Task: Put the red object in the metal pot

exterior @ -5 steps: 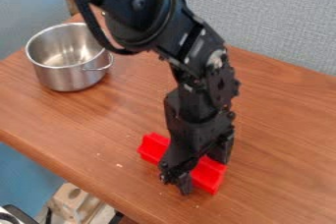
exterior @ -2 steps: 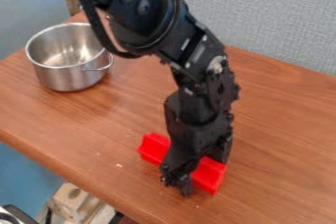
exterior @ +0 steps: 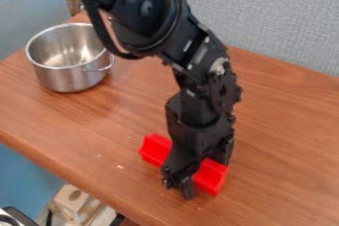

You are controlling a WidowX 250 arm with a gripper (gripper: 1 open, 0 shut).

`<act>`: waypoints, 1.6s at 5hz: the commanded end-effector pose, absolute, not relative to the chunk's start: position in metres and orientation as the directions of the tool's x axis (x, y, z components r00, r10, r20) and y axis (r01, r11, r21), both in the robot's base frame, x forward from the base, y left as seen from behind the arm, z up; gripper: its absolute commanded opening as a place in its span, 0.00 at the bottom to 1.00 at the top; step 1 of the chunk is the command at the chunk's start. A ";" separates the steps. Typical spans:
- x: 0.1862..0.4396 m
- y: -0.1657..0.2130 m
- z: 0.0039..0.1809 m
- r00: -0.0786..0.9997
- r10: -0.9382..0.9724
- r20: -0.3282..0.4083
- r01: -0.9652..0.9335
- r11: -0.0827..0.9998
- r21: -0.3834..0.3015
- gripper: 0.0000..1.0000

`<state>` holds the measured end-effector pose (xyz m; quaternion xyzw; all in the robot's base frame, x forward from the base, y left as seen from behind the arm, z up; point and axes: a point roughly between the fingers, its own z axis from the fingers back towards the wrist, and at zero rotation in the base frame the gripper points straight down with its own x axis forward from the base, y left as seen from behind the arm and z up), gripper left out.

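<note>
Hardly anything has moved since the earlier frame: the black arm (exterior: 199,52) has settled very slightly, while the red block (exterior: 155,150) lies just where it did. That block rests on the wooden table (exterior: 284,161), towards the near edge, directly beneath the gripper (exterior: 185,178), with its long axis running slantwise from upper left to lower right in the view. Both red ends show, one on each side of the dark fingers, which cross its middle; so the thing to be picked lies under the end effector rather than off to one side. The fingers look spread and low about the block, released rather than clenched, and I judge that nothing is gripped yet; exactly how each pad meets the sides is hidden by the gripper's own bulk. Closing across the narrow width, not along the length, seems the move called for, and an off-centre pinch could let the block swivel. Further out, well apart towards the upper left, stands the metal pot (exterior: 62,72), upright and uncovered, so lifting and carrying the block that way would come afterwards
</note>
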<state>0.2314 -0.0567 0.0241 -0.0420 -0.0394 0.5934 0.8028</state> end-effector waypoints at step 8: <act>0.238 -0.059 0.027 0.292 0.956 0.007 -0.949 0.290 -0.123 0.00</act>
